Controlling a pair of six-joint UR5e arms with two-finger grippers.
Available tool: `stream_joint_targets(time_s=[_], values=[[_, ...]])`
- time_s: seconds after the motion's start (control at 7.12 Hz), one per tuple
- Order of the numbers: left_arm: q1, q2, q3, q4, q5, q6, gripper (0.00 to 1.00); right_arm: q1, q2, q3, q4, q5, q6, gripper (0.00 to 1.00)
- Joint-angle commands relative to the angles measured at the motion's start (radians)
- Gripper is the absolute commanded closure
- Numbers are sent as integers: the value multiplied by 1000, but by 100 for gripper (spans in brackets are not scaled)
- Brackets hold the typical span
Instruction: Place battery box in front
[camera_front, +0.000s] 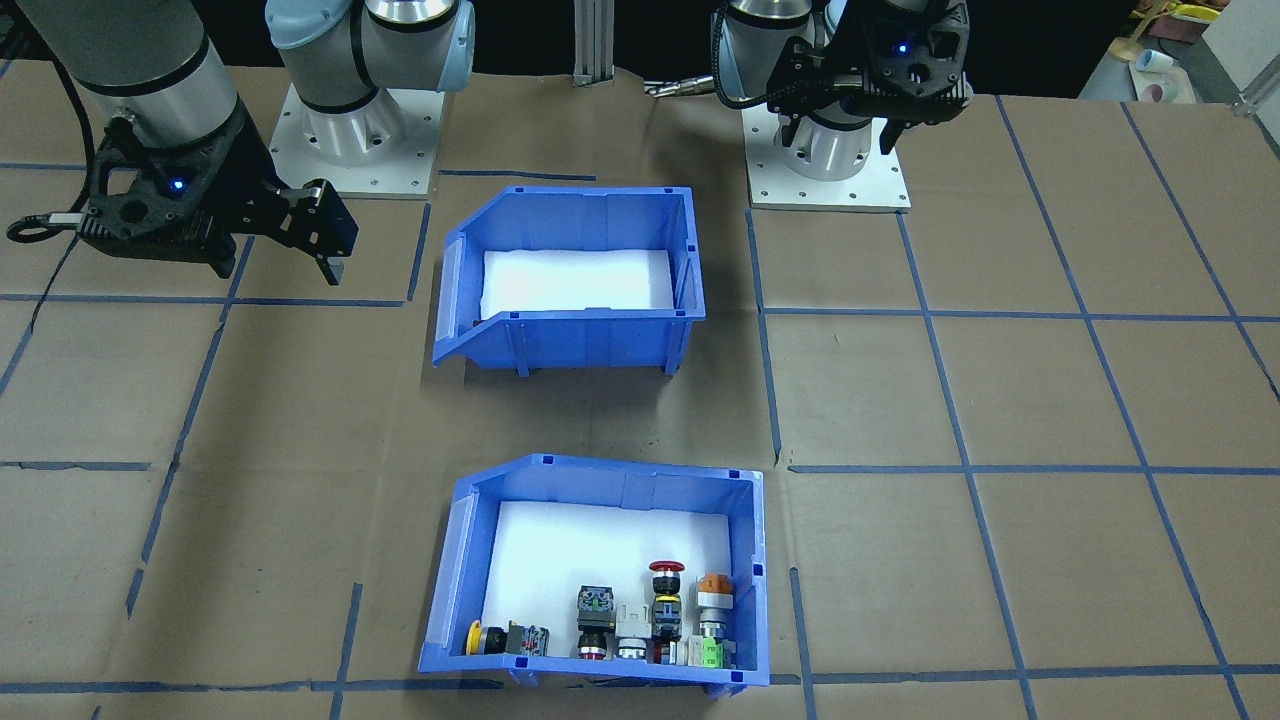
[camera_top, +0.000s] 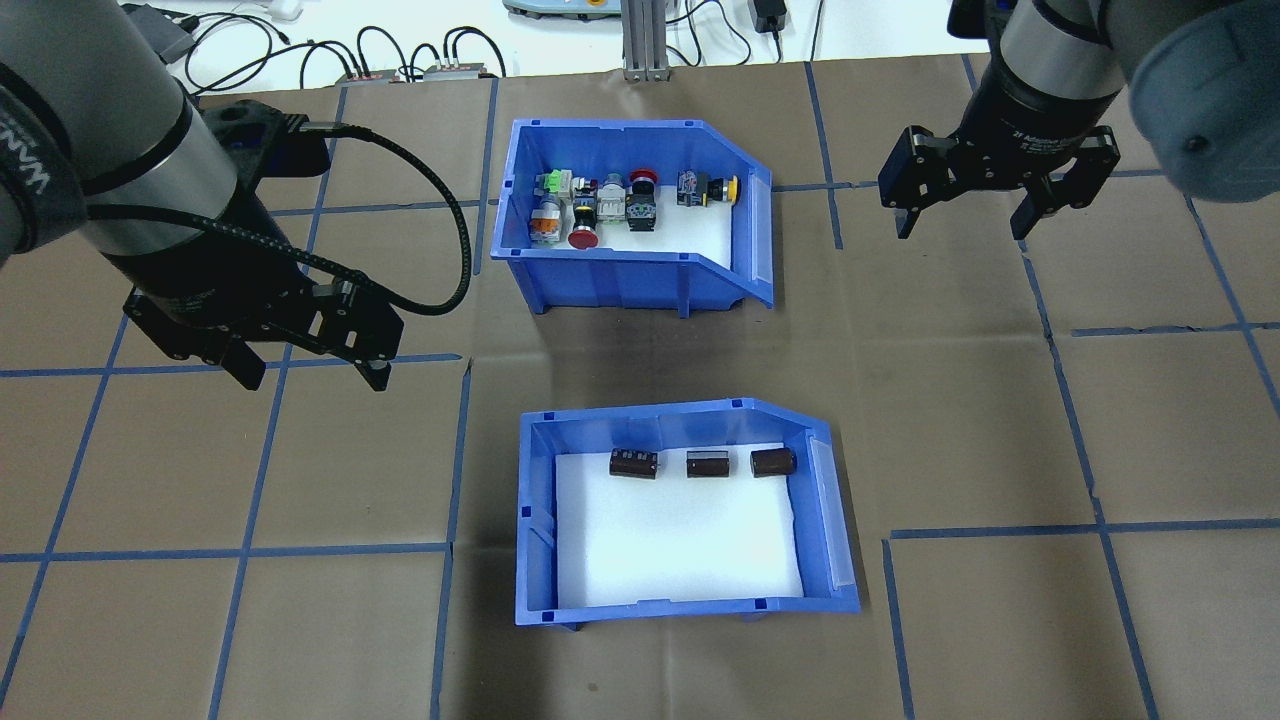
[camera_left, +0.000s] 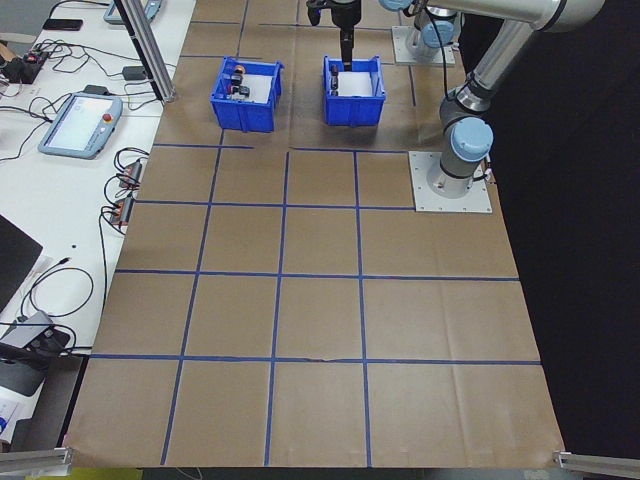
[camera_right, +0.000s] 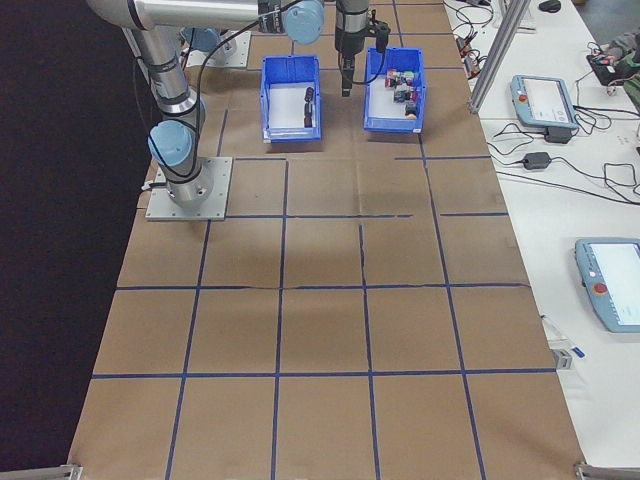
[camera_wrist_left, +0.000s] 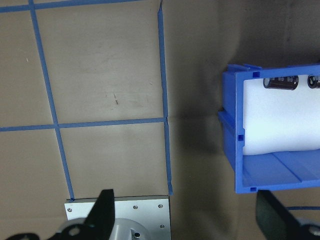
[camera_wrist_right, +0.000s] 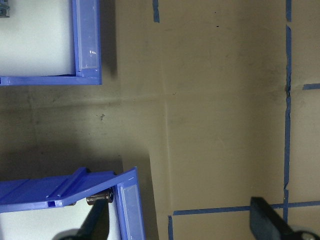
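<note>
The battery box (camera_top: 536, 520), a blue bin with a white foam floor, sits on the robot's side of the table. Three dark cylinders (camera_top: 709, 464) lie along its far wall. In the front-facing view the battery box (camera_front: 580, 335) hides them behind its wall. My left gripper (camera_top: 312, 380) hangs open to the box's left, apart from it; the left wrist view shows the box's corner (camera_wrist_left: 235, 150) and bare paper between the fingers (camera_wrist_left: 102, 212). My right gripper (camera_top: 962, 228) hangs open at the far right, level with the other bin, holding nothing.
A matching blue bin (camera_top: 620, 285) with colourful push-button switches and a red mushroom button (camera_top: 583, 238) stands beyond the battery box, on the operators' side. Brown paper with a blue tape grid (camera_top: 1050, 350) covers the table. Cables and a metal post (camera_top: 640, 40) lie past the far edge.
</note>
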Motion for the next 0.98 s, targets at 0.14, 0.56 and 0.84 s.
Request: stream_joint_targets(time_s=[0.14,0.56,0.84], values=[[0,1,0,0,-5,-3,1,0,0,0,0,0,0,0],[0,19,-4,-1,1,-21,2,0,2,-3,14,-9,-6,0],[0,-2,0,23,-23,-269,2,0,5,-6,11,-5,-18,0]])
